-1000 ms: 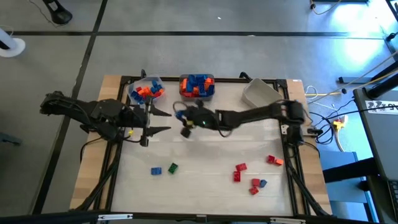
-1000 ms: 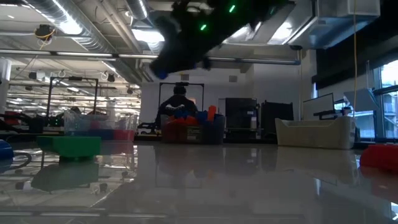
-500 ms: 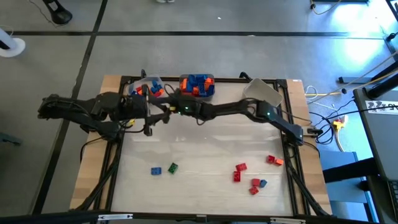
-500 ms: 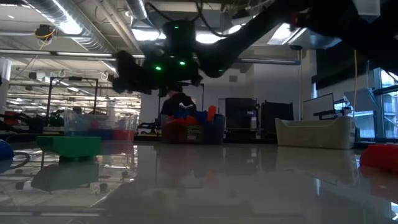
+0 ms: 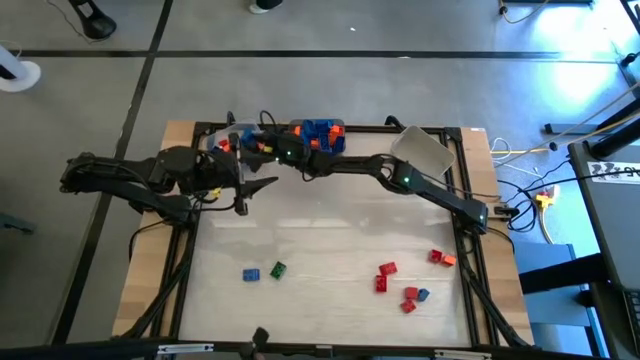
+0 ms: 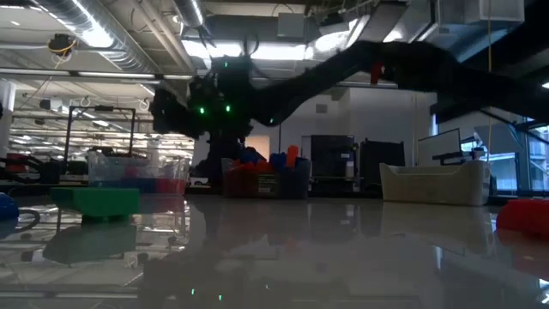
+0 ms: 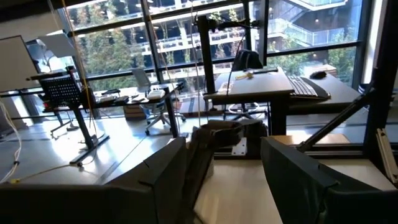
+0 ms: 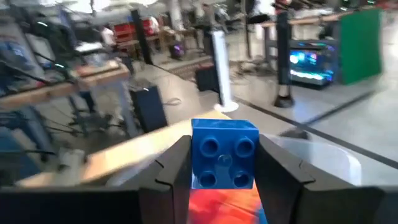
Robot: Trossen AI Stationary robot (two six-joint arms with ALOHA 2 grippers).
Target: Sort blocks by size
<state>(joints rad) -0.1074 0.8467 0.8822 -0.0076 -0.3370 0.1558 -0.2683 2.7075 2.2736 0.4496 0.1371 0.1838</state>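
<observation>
My right gripper (image 8: 224, 163) is shut on a blue four-stud brick (image 8: 224, 154). It hovers over the clear bin (image 5: 232, 140) at the table's far left, which holds red, orange and blue blocks (image 8: 227, 208). In the high view the right arm reaches across the table to that gripper (image 5: 262, 142). My left gripper (image 5: 256, 190) is open and empty, just near of that bin; its wrist view (image 7: 224, 180) looks out over the table's edge. Loose blocks lie on the table: a blue one (image 5: 250, 273), a green one (image 5: 278, 268), and several red ones (image 5: 385, 270) near the right. My right gripper pinches the blue brick by two opposite side walls (image 8: 196, 155) between its two fingers. The brick's studded face is turned toward the wrist camera. The brick is lifted clear, above the blocks in the clear bin.
A second bin (image 5: 318, 138) full of blue and orange blocks stands at the far middle, and a pale grey bin (image 5: 420, 150) stands at the far right. In the low view a green block (image 6: 94, 202) and a red block (image 6: 523, 215) lie close to the camera.
My right gripper has carried the blue brick from the table's middle toward the far left edge, and now stands over the clear bin. The arm has stretched out across the table, passing close to my left gripper.
</observation>
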